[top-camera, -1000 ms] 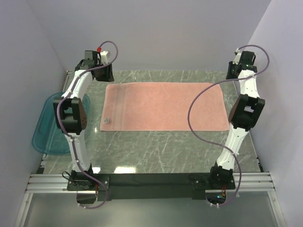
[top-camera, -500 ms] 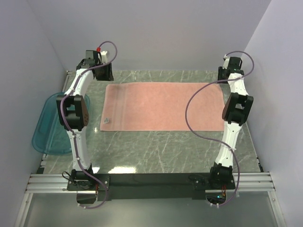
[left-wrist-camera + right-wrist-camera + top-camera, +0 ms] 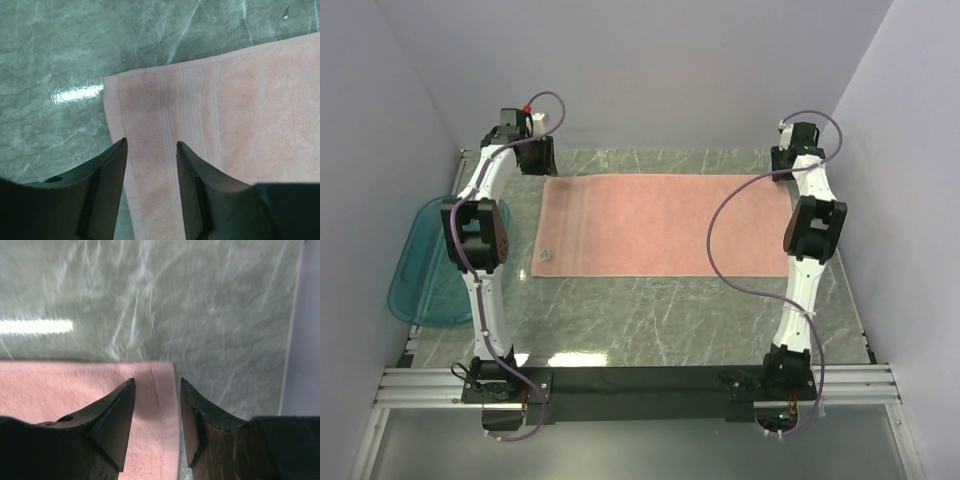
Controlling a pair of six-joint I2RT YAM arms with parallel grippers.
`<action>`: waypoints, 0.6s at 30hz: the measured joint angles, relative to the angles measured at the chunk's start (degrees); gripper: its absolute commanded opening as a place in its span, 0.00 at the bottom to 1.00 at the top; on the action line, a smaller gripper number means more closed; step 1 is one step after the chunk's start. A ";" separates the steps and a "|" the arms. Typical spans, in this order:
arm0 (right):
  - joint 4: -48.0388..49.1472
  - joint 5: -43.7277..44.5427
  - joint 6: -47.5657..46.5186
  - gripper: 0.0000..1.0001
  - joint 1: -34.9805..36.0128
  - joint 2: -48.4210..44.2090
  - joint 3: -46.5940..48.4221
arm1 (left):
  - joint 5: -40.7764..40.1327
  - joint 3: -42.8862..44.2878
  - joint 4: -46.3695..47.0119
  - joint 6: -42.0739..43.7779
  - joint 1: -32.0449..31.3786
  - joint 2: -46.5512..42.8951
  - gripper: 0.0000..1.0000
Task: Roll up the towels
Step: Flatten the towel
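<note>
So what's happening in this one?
Two robot arms are set up to roll a salmon-pink towel, which lies spread flat on the marble-patterned table; no rolling has started. The left hand is poised open over the towel's far left corner and the right hand open over its far right corner. Neither grips the cloth. A teal tray sits off at the table's left edge, untouched.

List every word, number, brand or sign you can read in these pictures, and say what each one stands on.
No text can be read in any view.
The small white label at the left edge of the pink towel: too small to read in the top view, and not in either wrist view.
The teal tray and the table: no markings visible.
</note>
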 measured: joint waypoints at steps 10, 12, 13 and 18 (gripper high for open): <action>-7.39 -4.98 -3.04 0.45 -2.71 -11.15 -11.54 | 4.13 -3.63 -3.34 4.42 0.17 -1.25 0.37; -9.35 -6.86 -4.26 0.53 -3.41 -16.02 -14.78 | 5.62 -12.70 -2.54 7.30 0.24 -5.75 0.38; -9.75 -7.72 -4.96 0.54 -3.78 -19.32 -17.70 | 6.10 -16.68 -2.93 8.11 0.26 -8.28 0.39; -13.11 -10.19 -9.11 0.44 -4.55 -35.78 -29.62 | 8.02 -28.94 -7.82 13.29 0.33 -21.09 0.38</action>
